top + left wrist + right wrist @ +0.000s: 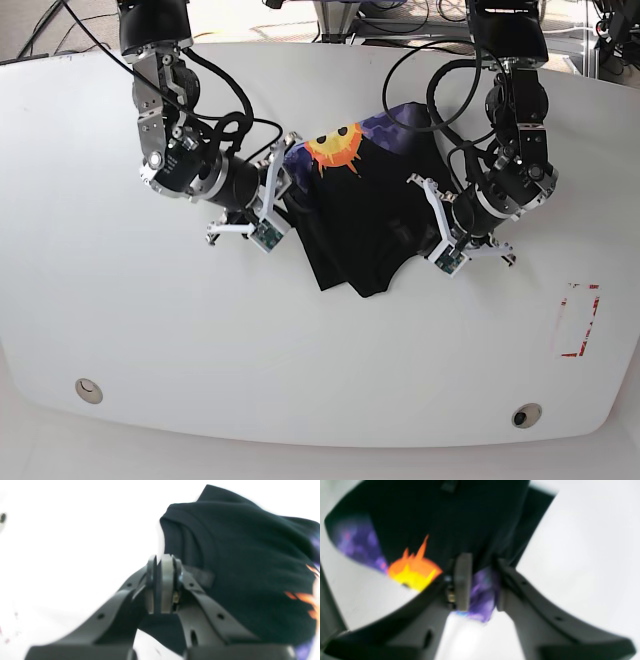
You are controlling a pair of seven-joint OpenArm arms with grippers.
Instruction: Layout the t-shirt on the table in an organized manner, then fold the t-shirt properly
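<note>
Here the t-shirt lies bunched in the middle of the table, between the two pincers, its black cloth rumpled and its printed side partly turned up: an orange and yellow sun print shows at its far edge, with purple around it.

The left gripper has its jaws pressed together with no gap between the pads. Nothing is held between them; the black cloth lies just beyond and to the right of its tips, and a dark strip of fabric runs close behind the right finger, though the blur does not let me say whether they touch. To the left of this pincer is only bare white tabletop, with a small round hole well off to the far left.

The right gripper stands narrowly parted, and a purple-printed edge of the shirt lies well below its empty fingers. The orange and yellow print lies just left of this pincer, black cloth rises ahead of it, and white table spreads to its right.

A red dashed rectangle is marked on the table well apart from the shirt, beyond the left pincer.
</note>
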